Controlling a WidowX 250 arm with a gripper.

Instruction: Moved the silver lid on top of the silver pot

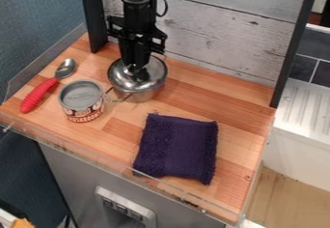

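1. As I look down through the remote camera, my black claw (134, 67) hangs over the back part of the wooden counter (116, 147), coming in from the top edge.
2. Directly below the claw is the silver lid (153, 76), round and shiny; the claw's lower end is over its middle.
3. The lid lies on top of the silver pot (144, 96), covering its mouth. I cannot tell whether it sits fully flush.
4. I cannot tell whether my claw is apart, together or clamped on the lid.
5. Just left of the pot stands an upright can (84, 107) with a printed label.
6. Farther left lies a spoon (40, 94), its red handle towards the near left.
7. Nearer and to the right of the pot, a dark purple cloth (175, 147) lies flat.
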